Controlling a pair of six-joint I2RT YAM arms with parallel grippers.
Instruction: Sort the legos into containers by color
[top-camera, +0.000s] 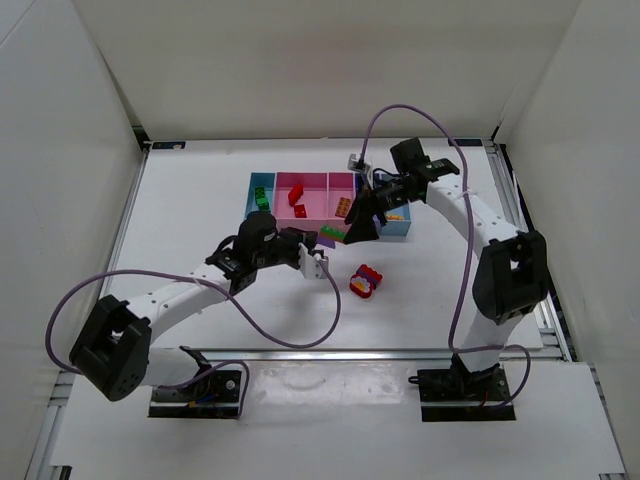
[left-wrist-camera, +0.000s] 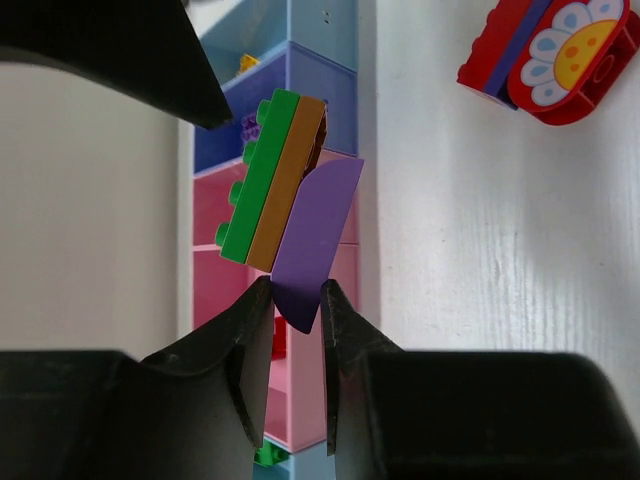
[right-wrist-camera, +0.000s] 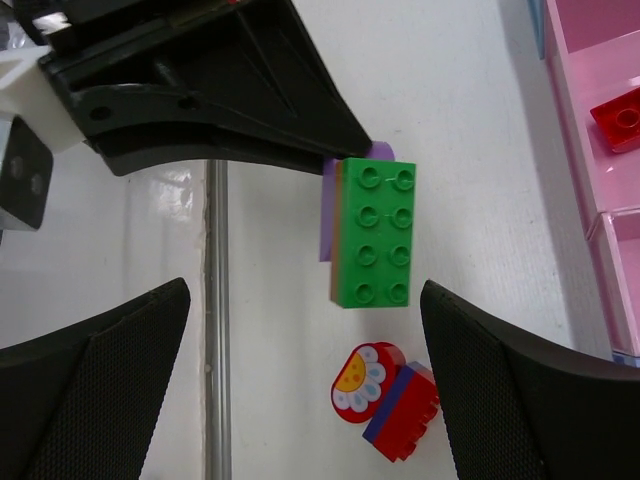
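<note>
Closest in, the left claw is clamped on the lower tip of a purple piece. An orange layer and a green brick are stuck to that piece. From where I stand it looks like a hold-it-steady grip. Three colours joined together can't go into one bin, so my guess is the stack is being offered up to be pulled apart.

The right claw has its fingers wide apart, one either side of the green brick, touching nothing yet.

The left wrist view gives the stack side-on, with all three layers plain. The right wrist view shows mostly green studs, with only slivers of orange and purple. From above, you can see the stack sits just in front of the bins. A red flower brick lies loose on the desk nearby. Whether the stack is lifted off the desk, I can't tell.
</note>
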